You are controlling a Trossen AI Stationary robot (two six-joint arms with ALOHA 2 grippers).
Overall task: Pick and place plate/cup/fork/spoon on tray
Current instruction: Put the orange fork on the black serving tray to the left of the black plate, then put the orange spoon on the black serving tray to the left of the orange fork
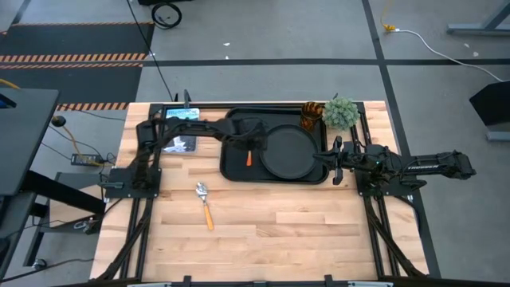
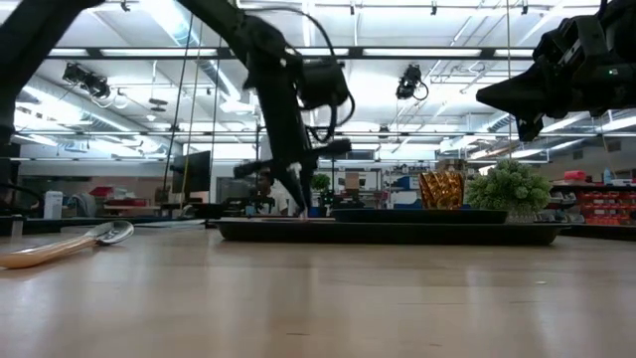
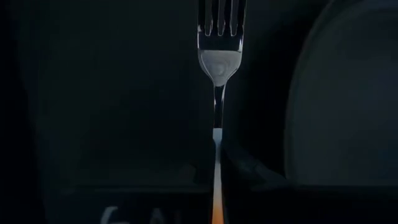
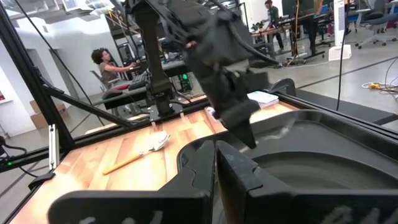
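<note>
The black tray (image 1: 233, 169) lies at the table's far middle. The round black plate (image 1: 288, 151) rests flat in it. The amber cup (image 1: 311, 116) stands upright at the tray's far right corner. My left gripper (image 1: 249, 148) is low over the tray's left part, beside the plate, shut on the fork (image 3: 221, 56); its red-orange handle (image 1: 249, 159) points toward the near edge. The spoon (image 1: 205, 203) lies flat on the table, near of the tray. My right gripper (image 1: 335, 164) is shut and empty above the tray's right rim. My left gripper pinches the fork between its two fingers (image 3: 249, 177) where the metal neck meets the handle (image 3: 217, 146), one finger on each side. The fingers point down from above. The fork lies level, low over the tray floor; whether it rests on the floor, I cannot tell.
A bushy green plant (image 1: 341, 113) stands just right of the cup at the table's far right. A box with a blue picture (image 1: 180, 115) lies at the far left. Bare wood stretches between the tray and the near edge. People sit in the room beyond (image 4: 109, 62).
</note>
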